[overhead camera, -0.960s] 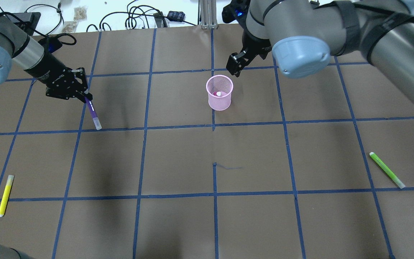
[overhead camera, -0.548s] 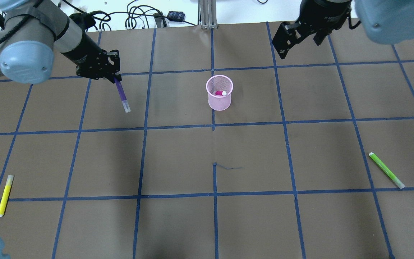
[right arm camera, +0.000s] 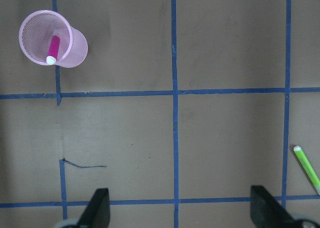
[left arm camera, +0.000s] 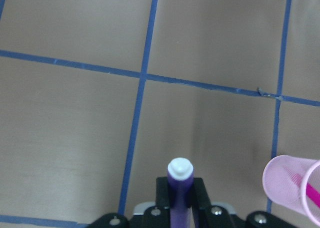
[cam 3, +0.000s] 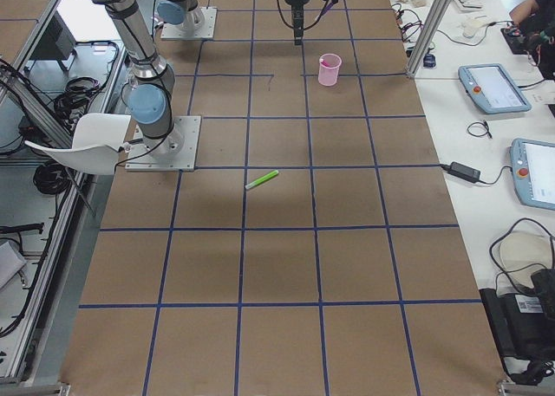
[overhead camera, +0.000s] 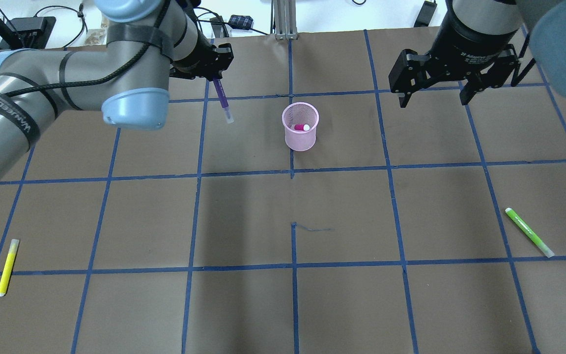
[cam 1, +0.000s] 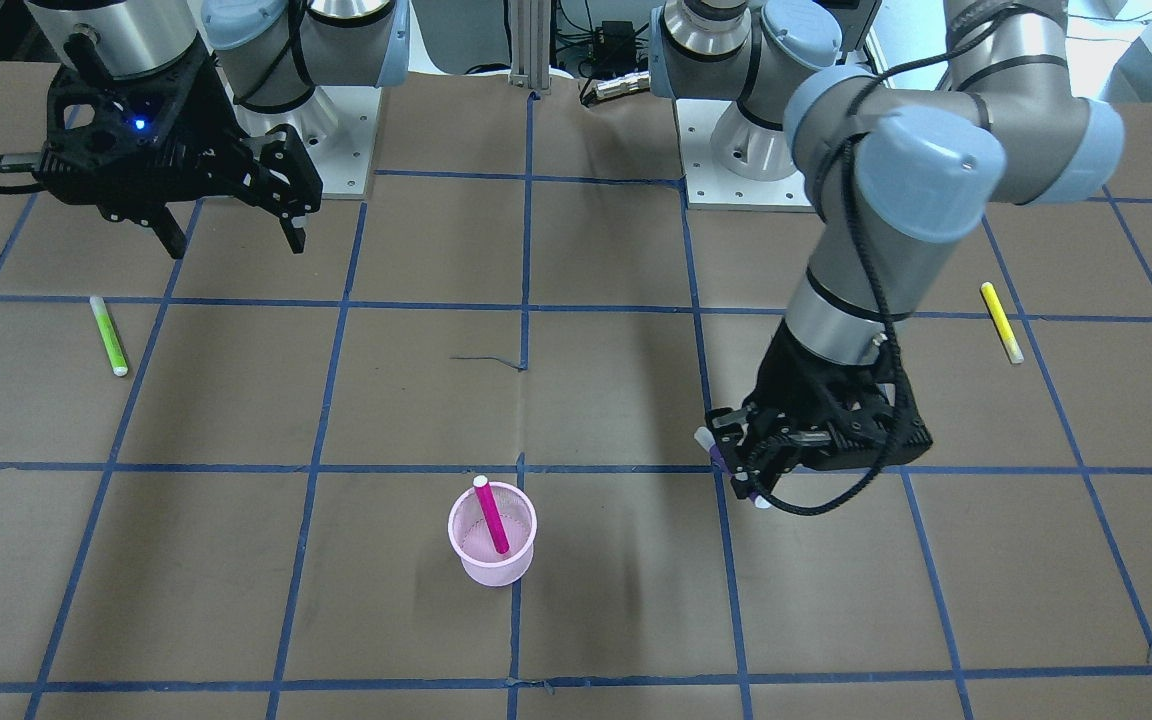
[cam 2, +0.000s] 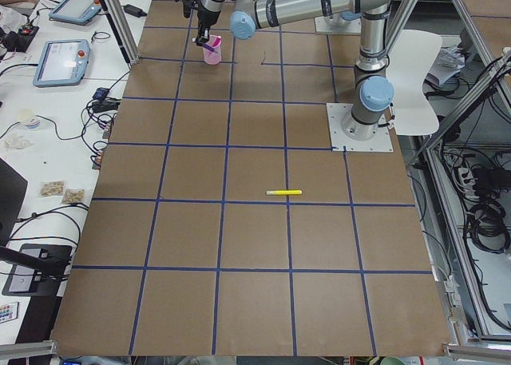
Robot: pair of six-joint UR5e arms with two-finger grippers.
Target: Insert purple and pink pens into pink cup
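The pink mesh cup (overhead camera: pixel 298 140) stands upright near the table's far middle, with the pink pen (overhead camera: pixel 301 127) leaning inside it. They also show in the front view, cup (cam 1: pixel 491 570) and pen (cam 1: pixel 492 520), and in the right wrist view (right arm camera: pixel 75 51). My left gripper (overhead camera: pixel 215 79) is shut on the purple pen (overhead camera: pixel 223 101), which hangs tip-down above the table, left of the cup and apart from it. The left wrist view shows the pen (left arm camera: pixel 179 185) between the fingers and the cup (left arm camera: pixel 290 185) at the right edge. My right gripper (overhead camera: pixel 433 101) is open and empty, right of the cup.
A yellow pen (overhead camera: pixel 7 267) lies at the near left and a green pen (overhead camera: pixel 528 239) at the near right. Cables (overhead camera: pixel 184 24) and small devices lie beyond the table's far edge. Blue tape lines grid the brown table.
My left gripper has carried the purple pen up and to the right, toward the cup. My right gripper has moved from beside the cup away to the right and stays open.
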